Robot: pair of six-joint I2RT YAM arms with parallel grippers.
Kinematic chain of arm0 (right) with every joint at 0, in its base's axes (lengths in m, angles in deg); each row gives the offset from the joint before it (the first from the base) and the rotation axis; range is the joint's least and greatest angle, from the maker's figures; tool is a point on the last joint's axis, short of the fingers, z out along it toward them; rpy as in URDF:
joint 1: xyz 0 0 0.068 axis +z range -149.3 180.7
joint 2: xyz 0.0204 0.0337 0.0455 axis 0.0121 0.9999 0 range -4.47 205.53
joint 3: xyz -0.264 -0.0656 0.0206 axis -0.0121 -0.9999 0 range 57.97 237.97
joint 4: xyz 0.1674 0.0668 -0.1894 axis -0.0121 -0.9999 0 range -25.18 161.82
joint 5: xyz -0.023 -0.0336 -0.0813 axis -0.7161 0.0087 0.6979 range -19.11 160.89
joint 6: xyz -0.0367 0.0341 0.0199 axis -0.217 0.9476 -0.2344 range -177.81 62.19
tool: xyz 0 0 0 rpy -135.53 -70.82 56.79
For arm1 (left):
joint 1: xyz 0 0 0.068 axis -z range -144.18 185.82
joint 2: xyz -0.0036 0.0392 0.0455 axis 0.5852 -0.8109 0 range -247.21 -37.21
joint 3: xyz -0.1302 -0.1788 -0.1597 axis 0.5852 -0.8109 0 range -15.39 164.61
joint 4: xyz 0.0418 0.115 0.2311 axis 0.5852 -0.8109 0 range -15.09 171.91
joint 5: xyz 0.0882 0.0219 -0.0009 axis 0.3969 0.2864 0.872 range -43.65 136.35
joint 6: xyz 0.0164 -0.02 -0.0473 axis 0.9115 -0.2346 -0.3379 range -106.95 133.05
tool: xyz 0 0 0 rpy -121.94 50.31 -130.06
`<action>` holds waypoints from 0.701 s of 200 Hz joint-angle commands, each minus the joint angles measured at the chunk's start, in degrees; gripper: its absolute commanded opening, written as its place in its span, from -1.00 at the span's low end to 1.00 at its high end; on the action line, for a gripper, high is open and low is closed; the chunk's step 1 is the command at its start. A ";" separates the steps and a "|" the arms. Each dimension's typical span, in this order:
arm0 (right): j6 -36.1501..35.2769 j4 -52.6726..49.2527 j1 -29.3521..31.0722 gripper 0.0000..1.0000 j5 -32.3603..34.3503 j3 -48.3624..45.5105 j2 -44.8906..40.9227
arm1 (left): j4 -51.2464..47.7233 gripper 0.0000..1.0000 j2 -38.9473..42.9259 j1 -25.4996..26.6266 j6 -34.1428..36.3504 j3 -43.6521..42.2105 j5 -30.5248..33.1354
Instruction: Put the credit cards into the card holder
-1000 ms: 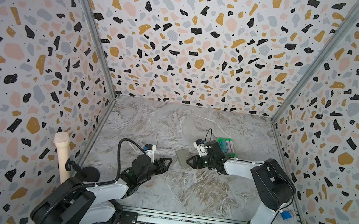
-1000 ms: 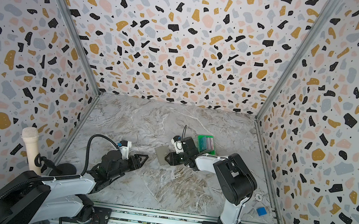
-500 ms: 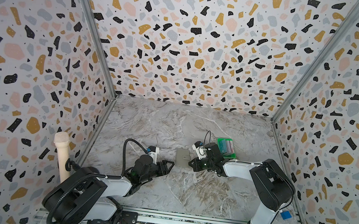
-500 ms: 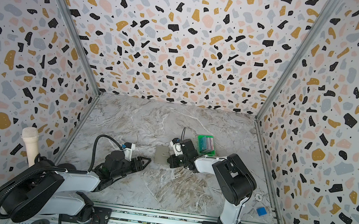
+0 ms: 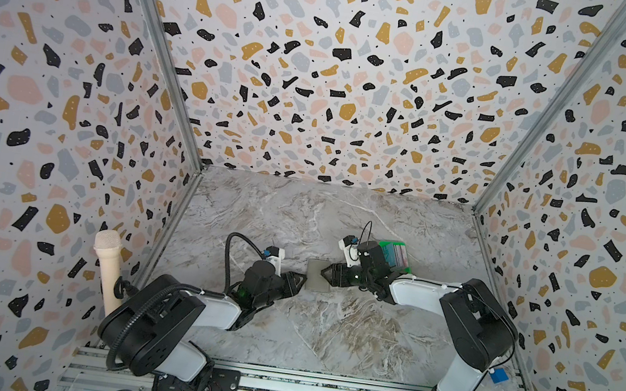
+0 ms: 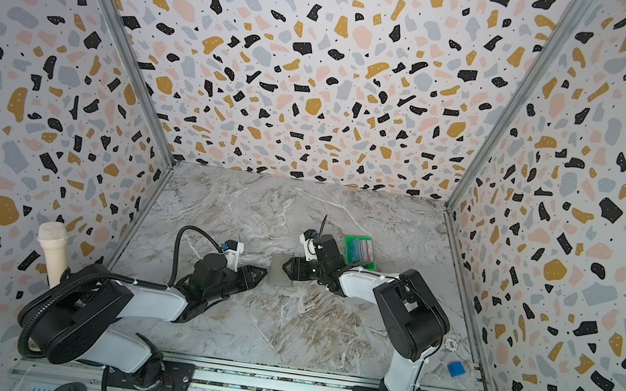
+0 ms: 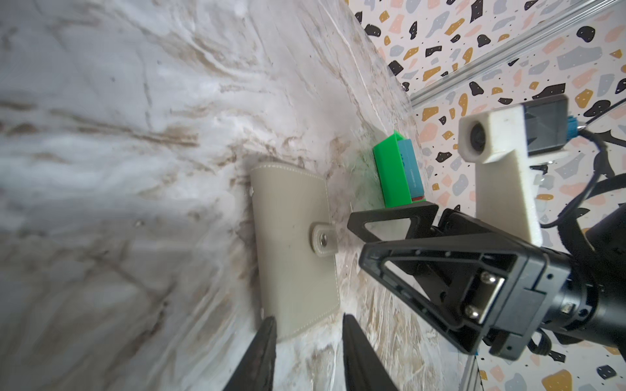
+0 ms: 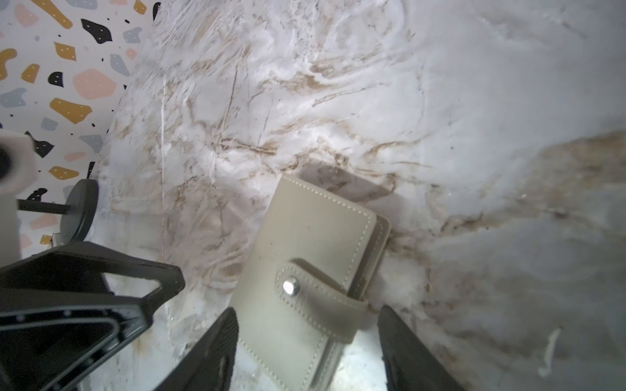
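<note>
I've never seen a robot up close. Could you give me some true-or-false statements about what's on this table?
1. The card holder lies folded shut, its strap snapped. True.
2. The credit cards sit inside the holder. False: they stand in the green tray.
3. The right gripper has open jaws on either side of the holder's strap end. True.
4. The left gripper holds a card. False: it holds nothing.

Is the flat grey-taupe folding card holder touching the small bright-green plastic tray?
Apart. The left wrist view shows a strip of bare marble tabletop between the card holder and the green tray.
</note>
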 commanded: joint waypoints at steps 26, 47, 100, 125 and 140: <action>6.43 2.33 -1.65 0.43 1.12 1.75 1.96 | -1.11 -0.70 -6.65 0.23 3.09 4.50 4.37; 6.78 2.99 -1.89 0.44 0.02 2.17 3.12 | 1.93 -0.78 -11.09 0.24 1.81 4.83 3.04; 8.02 5.97 -0.59 0.42 -4.55 2.88 6.60 | 7.47 -0.99 -17.65 1.85 -1.57 5.70 1.06; 8.01 6.09 0.49 0.27 -5.05 3.34 7.78 | 7.40 -1.00 -18.88 2.43 -1.55 6.32 0.48; 8.01 6.40 0.45 0.08 -4.79 2.69 7.47 | 7.99 -1.00 -19.09 2.43 -1.83 6.03 0.01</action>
